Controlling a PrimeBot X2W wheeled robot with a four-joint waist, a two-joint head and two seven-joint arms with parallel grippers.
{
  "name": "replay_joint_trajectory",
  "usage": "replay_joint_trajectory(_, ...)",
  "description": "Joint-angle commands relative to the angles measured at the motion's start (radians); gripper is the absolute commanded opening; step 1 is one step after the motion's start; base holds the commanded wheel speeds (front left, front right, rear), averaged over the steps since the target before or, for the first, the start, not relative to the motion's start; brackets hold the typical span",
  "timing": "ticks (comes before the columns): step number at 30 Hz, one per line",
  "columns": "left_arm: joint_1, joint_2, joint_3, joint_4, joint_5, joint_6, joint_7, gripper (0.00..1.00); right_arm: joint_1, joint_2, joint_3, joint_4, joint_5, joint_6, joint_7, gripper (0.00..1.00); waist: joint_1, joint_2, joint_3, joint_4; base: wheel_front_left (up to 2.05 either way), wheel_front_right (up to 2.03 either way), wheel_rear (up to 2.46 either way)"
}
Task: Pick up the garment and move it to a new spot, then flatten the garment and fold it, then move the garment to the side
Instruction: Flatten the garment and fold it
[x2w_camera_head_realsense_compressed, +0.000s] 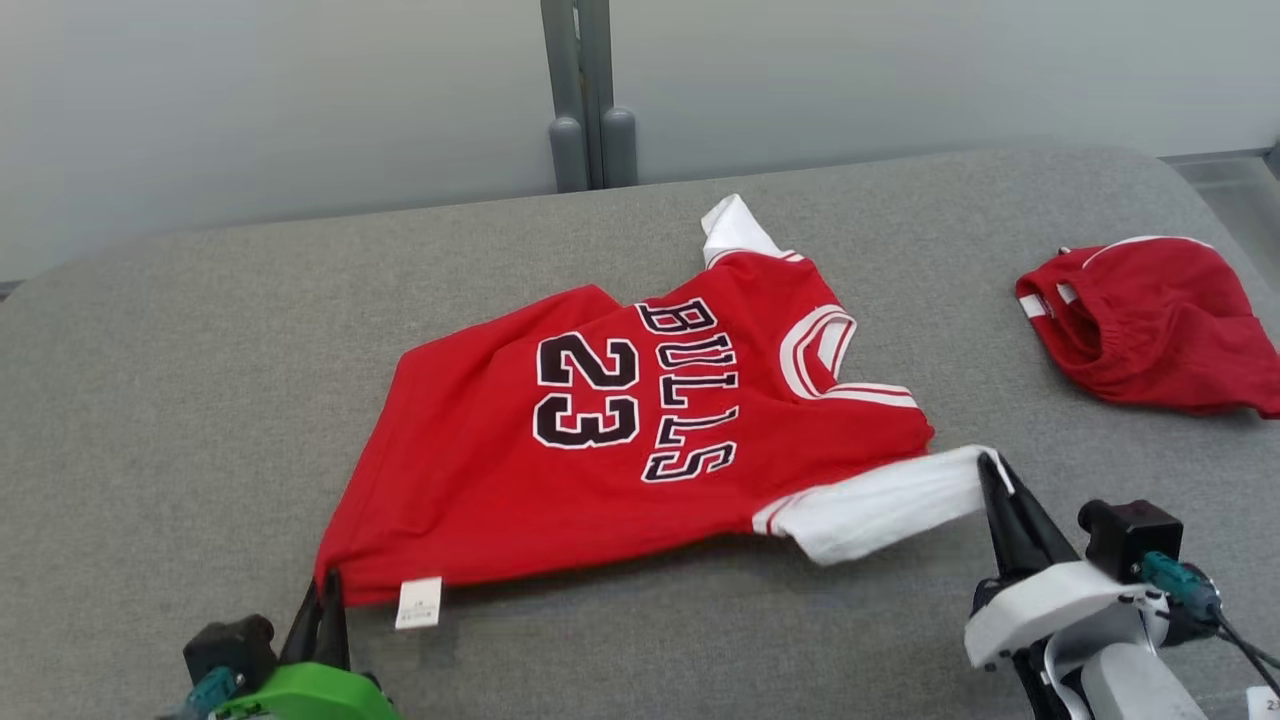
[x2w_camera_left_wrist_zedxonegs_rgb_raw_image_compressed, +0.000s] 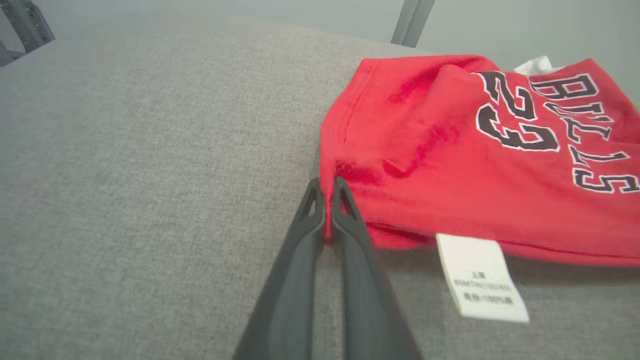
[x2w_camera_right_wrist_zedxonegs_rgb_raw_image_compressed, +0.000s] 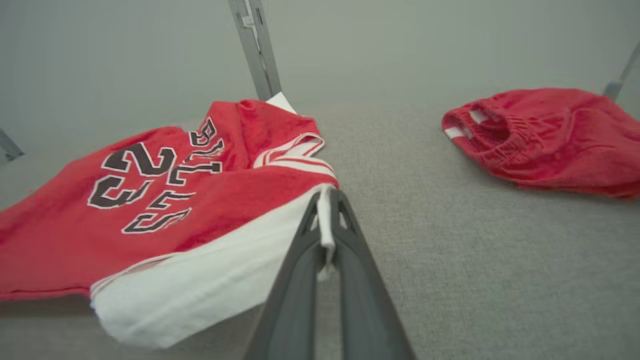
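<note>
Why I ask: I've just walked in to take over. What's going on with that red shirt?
The robot has the red jersey spread on the grey table. Its left gripper is shut on the hem corner, and its right gripper is shut on the end of the white sleeve. A second red garment lies apart on the right, untouched.

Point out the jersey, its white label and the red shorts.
jersey (x2w_camera_head_realsense_compressed: 480, 480), head view, red front panel.
white label (x2w_camera_left_wrist_zedxonegs_rgb_raw_image_compressed: 480, 277), left wrist view, middle of the tag.
red shorts (x2w_camera_head_realsense_compressed: 1170, 330), head view, crumpled red fabric.
</note>
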Motion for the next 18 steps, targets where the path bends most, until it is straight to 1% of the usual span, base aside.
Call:
replay_joint_trajectory(1, -0.014, 0.005, 0.002, -0.012, 0.016, -0.004, 0.000, 0.00, 0.006, 0.000, -0.008, -0.025, 0.003, -0.002, 0.000, 0.00, 0.0000, -0.0001, -0.027, -0.005, 0.00, 0.00, 0.00)
replay_joint_trajectory(3, -0.052, 0.005, 0.000, -0.042, 0.036, -0.005, 0.000, 0.00, -0.018, -0.003, -0.019, -0.099, 0.005, -0.002, 0.000, 0.00, 0.0000, -0.0001, -0.031, -0.005, 0.00, 0.00, 0.00)
replay_joint_trajectory(4, -0.094, 0.014, -0.007, -0.064, 0.057, -0.008, 0.000, 0.00, -0.056, -0.008, -0.026, -0.154, 0.021, -0.001, 0.000, 0.00, 0.0000, -0.0001, -0.030, -0.005, 0.00, 0.00, 0.00)
replay_joint_trajectory(6, -0.154, 0.034, -0.024, -0.076, 0.072, -0.010, 0.000, 0.00, -0.110, -0.025, -0.024, -0.193, 0.028, -0.002, 0.000, 0.00, 0.0000, -0.0001, -0.022, -0.005, 0.00, 0.00, 0.00)
replay_joint_trajectory(8, -0.235, 0.058, -0.051, -0.074, 0.074, -0.012, 0.000, 0.00, -0.177, -0.058, -0.014, -0.213, 0.018, -0.001, 0.000, 0.00, 0.0000, -0.0001, -0.008, -0.003, 0.00, 0.00, 0.00)
replay_joint_trajectory(12, -0.435, 0.131, -0.112, -0.076, 0.058, -0.012, 0.000, 0.00, -0.351, -0.104, -0.024, -0.219, 0.047, -0.002, 0.000, 0.00, 0.0000, -0.0001, 0.056, 0.005, 0.00, 0.00, 0.00)
replay_joint_trajectory(15, -0.583, 0.171, -0.165, -0.040, 0.060, -0.012, 0.009, 0.00, -0.482, -0.152, -0.011, -0.191, 0.056, -0.002, 0.000, 0.00, 0.0000, -0.0001, 0.116, 0.021, 0.00, 0.00, 0.00)
replay_joint_trajectory(18, -0.728, 0.190, -0.212, 0.026, 0.042, -0.012, 0.047, 0.00, -0.610, -0.199, 0.018, -0.128, 0.054, -0.002, 0.000, 0.00, 0.0000, -0.0001, 0.181, 0.035, 0.00, 0.00, 0.00)
